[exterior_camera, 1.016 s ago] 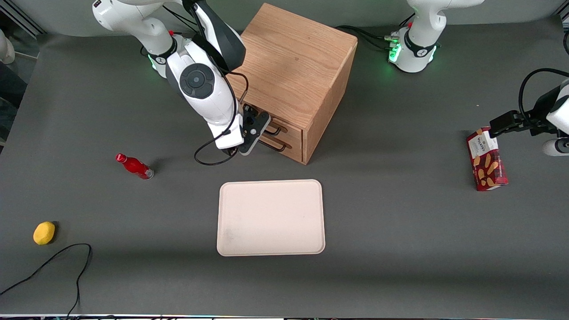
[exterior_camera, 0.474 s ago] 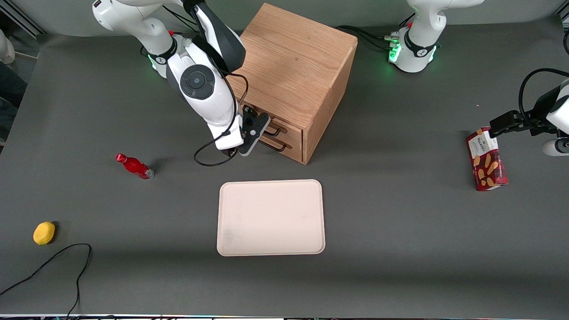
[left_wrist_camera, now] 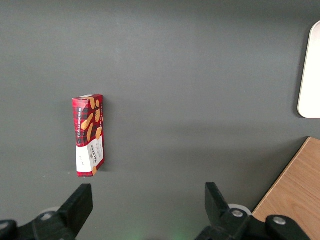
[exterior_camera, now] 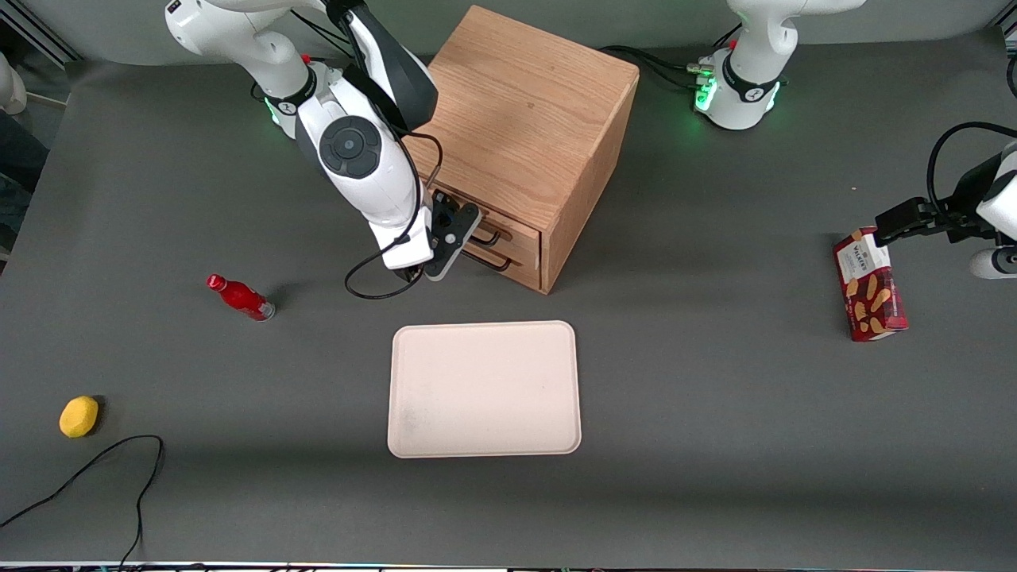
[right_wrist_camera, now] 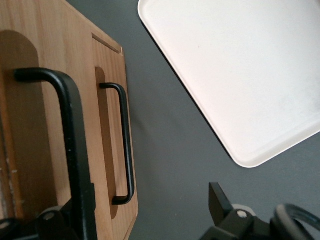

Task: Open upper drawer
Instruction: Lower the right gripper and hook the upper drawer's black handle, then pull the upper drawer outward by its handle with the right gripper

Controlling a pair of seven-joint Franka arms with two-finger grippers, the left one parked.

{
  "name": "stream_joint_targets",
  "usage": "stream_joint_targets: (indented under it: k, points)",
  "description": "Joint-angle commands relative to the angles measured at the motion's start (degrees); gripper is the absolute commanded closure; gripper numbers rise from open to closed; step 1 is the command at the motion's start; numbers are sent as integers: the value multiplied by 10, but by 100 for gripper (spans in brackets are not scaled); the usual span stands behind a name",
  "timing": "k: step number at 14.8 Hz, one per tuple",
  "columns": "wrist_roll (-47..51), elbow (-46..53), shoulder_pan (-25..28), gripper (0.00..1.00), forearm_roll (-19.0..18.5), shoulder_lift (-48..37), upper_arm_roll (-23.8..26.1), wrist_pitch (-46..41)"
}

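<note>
While the front view hid the fingertips under the wrist, the right wrist view showed the gripper [right_wrist_camera: 145, 210] spread wide, one finger [right_wrist_camera: 55, 225] by the upper drawer's [exterior_camera: 516, 225] black handle [right_wrist_camera: 70, 140], holding nothing; the drawer sat closed in the cabinet [exterior_camera: 524, 135], near the tray [right_wrist_camera: 240, 70].

The light-oak upper drawer [exterior_camera: 508, 226], closed in the cabinet, has a black wire handle.

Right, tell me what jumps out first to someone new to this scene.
The oak cabinet dominates, with the right arm's claw at the upper drawer, its fingers open around the black handle. A cream tray lies nearer the front camera, and a red biscuit box toward the parked arm's end.
</note>
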Motion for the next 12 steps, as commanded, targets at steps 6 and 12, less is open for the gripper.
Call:
stream_joint_targets:
  k: [6, 12]
  points:
    - [-22, 37, -11, 0, -13, 27, -3, 8]
    - [-34, 60, -32, 0, -22, 35, -3, -9]
